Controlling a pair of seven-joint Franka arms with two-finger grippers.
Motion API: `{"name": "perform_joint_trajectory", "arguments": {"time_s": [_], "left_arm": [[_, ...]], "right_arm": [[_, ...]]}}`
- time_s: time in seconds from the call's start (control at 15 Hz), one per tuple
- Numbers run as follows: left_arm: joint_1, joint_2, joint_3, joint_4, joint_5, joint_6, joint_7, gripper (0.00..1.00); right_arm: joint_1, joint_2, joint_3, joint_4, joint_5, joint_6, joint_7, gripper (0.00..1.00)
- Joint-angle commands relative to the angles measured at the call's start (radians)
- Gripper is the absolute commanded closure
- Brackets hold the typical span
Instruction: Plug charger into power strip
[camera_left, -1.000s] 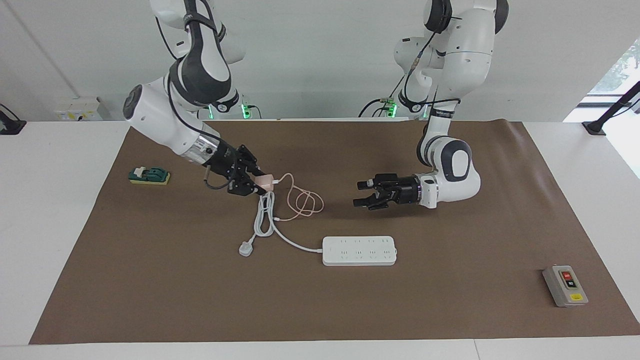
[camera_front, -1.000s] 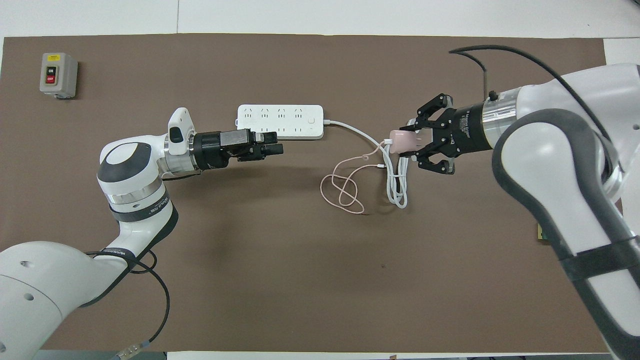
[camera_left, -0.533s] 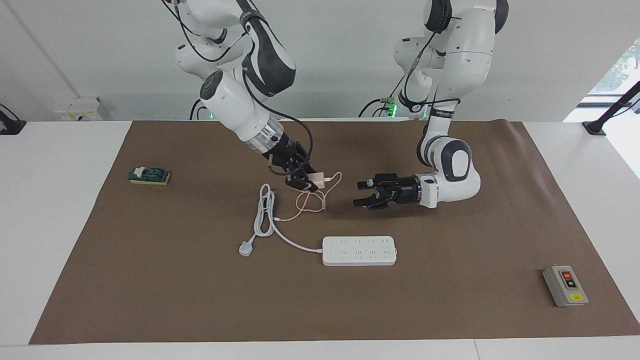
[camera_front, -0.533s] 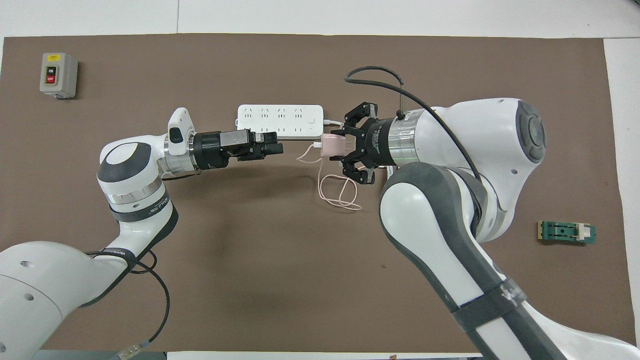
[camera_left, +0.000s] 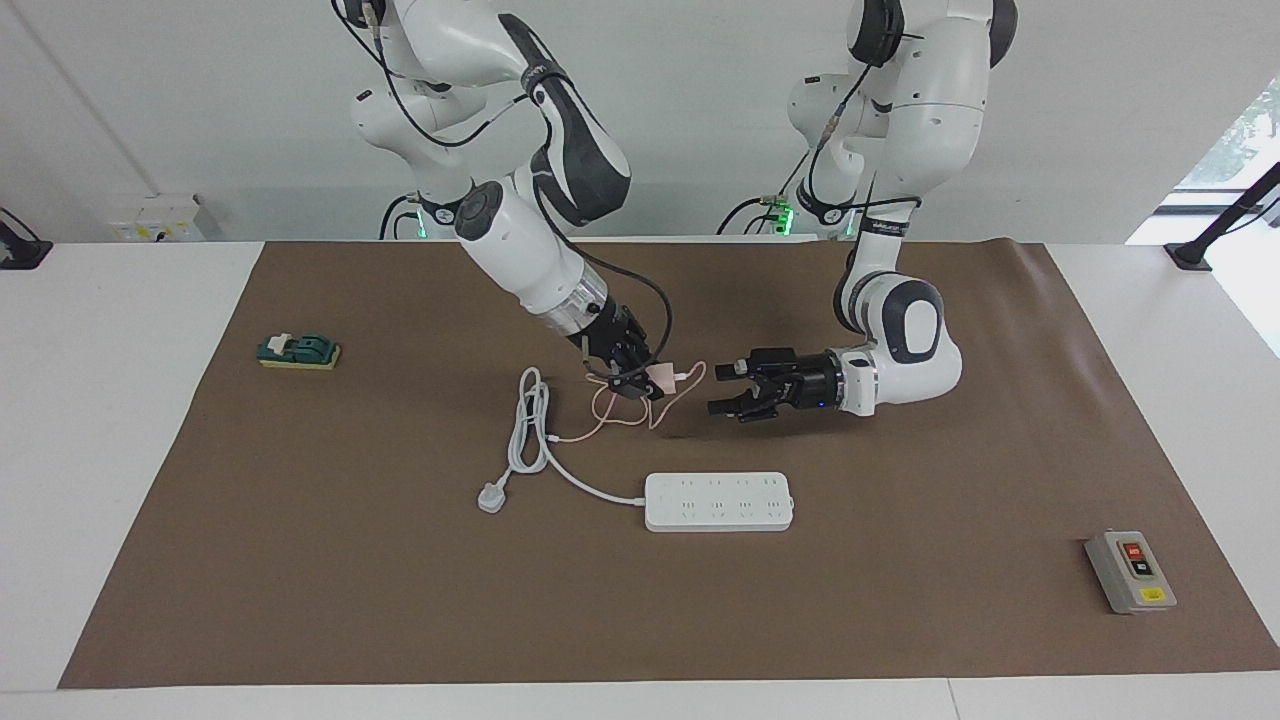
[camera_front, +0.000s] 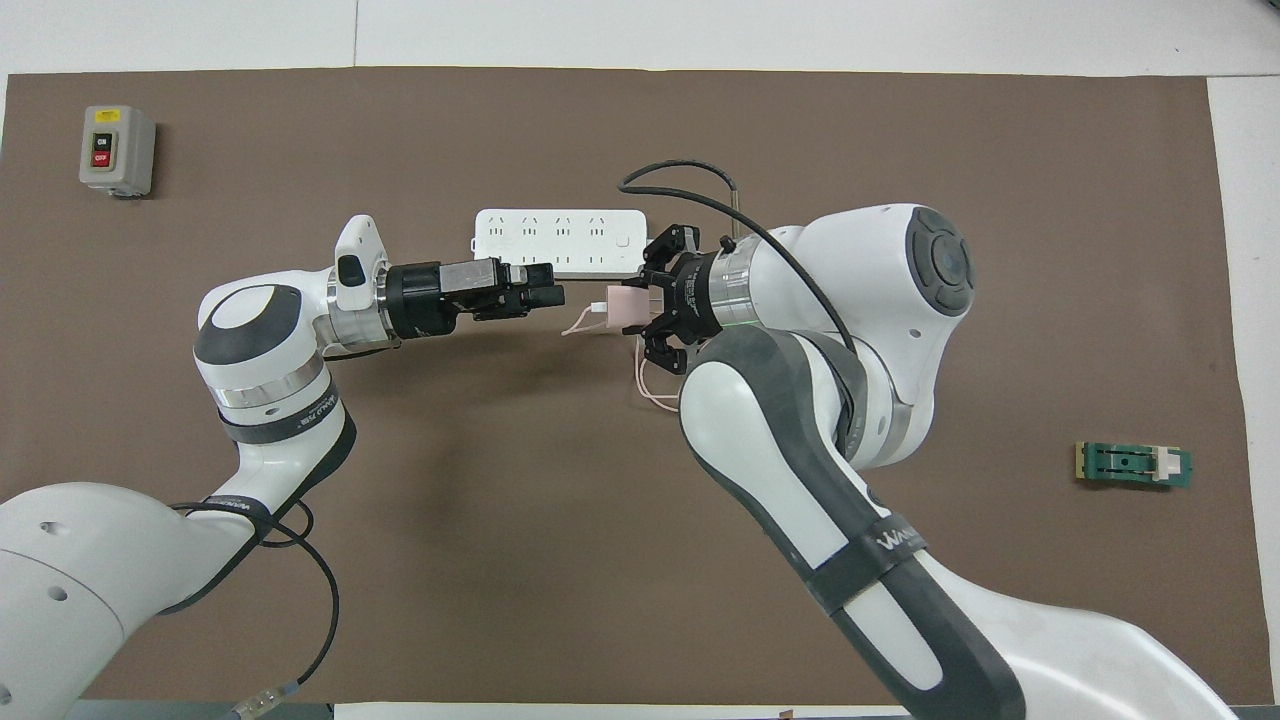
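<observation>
My right gripper (camera_left: 648, 381) (camera_front: 634, 309) is shut on the charger (camera_left: 661, 376) (camera_front: 624, 308), a small pale pink cube held up above the mat. Its thin pink cable (camera_left: 612, 409) (camera_front: 648, 386) trails down to the mat in loops. The power strip (camera_left: 718, 501) (camera_front: 556, 241) lies flat and white on the mat, farther from the robots than both grippers. My left gripper (camera_left: 720, 388) (camera_front: 553, 293) hovers open and level, its fingertips pointing at the charger with a small gap between them.
The strip's thick white cord (camera_left: 530, 425) coils toward the right arm's end and stops at a white plug (camera_left: 490, 497). A grey button box (camera_left: 1130, 571) (camera_front: 117, 150) sits toward the left arm's end, a green block (camera_left: 298, 351) (camera_front: 1133, 465) toward the right arm's end.
My right arm has carried the charger away from the coiled white cord toward the left gripper, dragging the pink cable along. The left arm has stayed still.
</observation>
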Motion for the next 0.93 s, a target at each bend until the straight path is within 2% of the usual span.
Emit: {"name": "perform_joint_trajectory", "arguments": {"time_s": [0.0, 0.47, 0.87], "left_arm": [[-0.026, 0.004, 0.009, -0.005, -0.018, 0.027, 0.050, 0.00], [-0.051, 0.002, 0.007, -0.022, -0.019, 0.061, 0.090, 0.00], [-0.052, 0.004, 0.007, -0.017, -0.019, 0.078, 0.088, 0.00]], "right_arm": [[-0.005, 0.097, -0.005, 0.141, 0.002, -0.046, 0.000, 1.00], [-0.021, 0.198, -0.010, 0.299, -0.036, -0.144, 0.014, 1.00], [-0.007, 0.211, -0.010, 0.302, -0.040, -0.141, 0.039, 1.00]]}}
